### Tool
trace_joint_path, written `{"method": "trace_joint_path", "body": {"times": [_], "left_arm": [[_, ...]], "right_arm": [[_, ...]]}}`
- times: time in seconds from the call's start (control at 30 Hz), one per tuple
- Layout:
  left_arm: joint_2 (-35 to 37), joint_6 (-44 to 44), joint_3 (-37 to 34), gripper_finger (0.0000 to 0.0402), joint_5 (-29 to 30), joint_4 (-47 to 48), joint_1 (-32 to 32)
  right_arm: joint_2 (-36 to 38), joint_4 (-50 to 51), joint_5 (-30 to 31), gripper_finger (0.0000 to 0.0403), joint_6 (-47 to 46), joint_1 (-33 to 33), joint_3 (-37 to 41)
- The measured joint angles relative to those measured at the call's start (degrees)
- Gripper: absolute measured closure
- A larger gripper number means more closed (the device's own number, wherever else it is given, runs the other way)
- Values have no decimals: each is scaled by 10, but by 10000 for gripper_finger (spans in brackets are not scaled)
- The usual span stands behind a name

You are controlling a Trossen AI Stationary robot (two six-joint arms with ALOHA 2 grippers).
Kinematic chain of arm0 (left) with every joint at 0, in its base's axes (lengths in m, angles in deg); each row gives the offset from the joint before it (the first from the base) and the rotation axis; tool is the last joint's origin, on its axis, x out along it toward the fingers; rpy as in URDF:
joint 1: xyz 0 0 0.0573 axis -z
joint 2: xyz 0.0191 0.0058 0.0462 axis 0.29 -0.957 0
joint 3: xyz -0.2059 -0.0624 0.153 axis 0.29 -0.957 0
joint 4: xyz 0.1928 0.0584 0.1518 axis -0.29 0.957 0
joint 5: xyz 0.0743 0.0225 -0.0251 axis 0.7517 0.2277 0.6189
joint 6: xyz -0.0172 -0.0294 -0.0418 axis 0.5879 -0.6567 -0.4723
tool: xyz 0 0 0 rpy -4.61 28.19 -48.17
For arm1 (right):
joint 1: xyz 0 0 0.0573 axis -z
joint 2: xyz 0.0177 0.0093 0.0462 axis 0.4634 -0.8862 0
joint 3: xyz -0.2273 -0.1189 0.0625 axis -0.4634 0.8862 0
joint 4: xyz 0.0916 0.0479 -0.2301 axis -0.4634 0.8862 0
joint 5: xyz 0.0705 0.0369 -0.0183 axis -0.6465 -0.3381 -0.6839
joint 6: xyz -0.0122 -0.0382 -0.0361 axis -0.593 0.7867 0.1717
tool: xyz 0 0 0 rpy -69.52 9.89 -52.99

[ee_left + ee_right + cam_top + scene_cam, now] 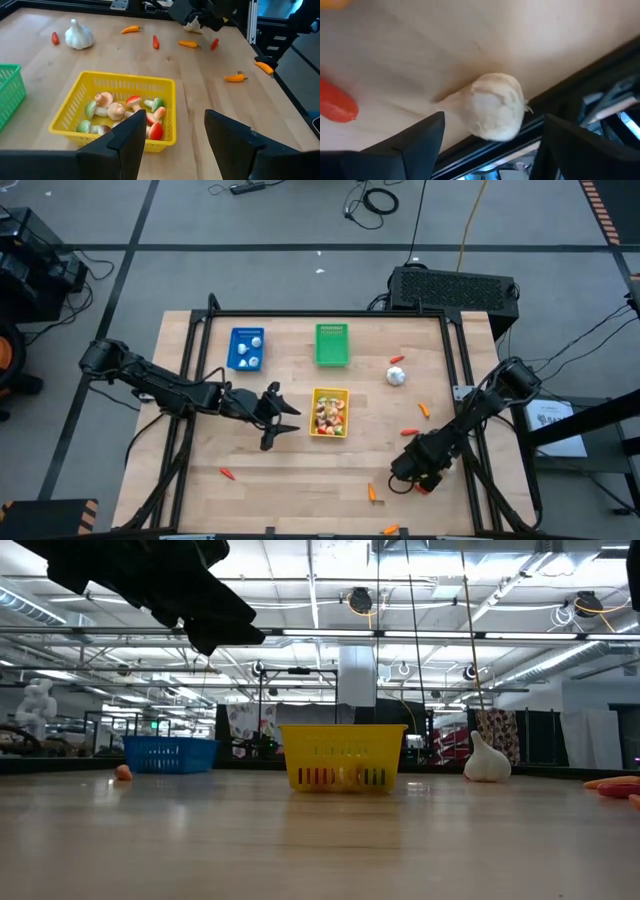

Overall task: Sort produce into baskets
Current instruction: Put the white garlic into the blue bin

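Three baskets sit on the tabletop [300, 480]: a blue basket [246, 348] at 11 o'clock, a green basket [332, 345] at 12 o'clock, and a yellow basket [330, 412] near center.

Contents:
- Blue basket: several white bulbs.
- Green basket: empty.
- Yellow basket: mixed mushroom-like pieces in red, green and tan, as the left wrist view shows.

Loose produce on the tabletop:
- One white garlic bulb [397, 376] at 2 o'clock from the yellow basket, with a small red piece [398, 360] just beside it.
- One orange chili pepper [424, 409] at 3 o'clock, well apart from the baskets.
- One red piece [228, 474] at 7 o'clock.
- Further orange pieces [372, 492] at 5 o'clock, near the front edge.

Left end effector [282, 416]: positioned at 9 o'clock from the yellow basket, just beside it, raised above the tabletop. Fingers are spread apart and hold nothing.

Right end effector [418, 470]: positioned at 4 o'clock, near the right frame rail, low over the tabletop. Fingers are spread. A second garlic bulb [495, 106] lies between them at the tabletop edge, not touching either finger. A red piece [336, 105] lies near it.
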Motion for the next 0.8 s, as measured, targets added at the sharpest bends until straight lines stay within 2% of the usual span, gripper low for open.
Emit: {"method": "trace_joint_path", "body": {"times": [0.4, 0.8], "left_arm": [[0, 0, 0, 194, 0, 0, 0], [0, -1, 0, 194, 0, 0, 0]], "right_arm": [[1, -93, -24, 102, -1, 1, 53], [1, -87, -37, 194, 5, 1, 42]]}}
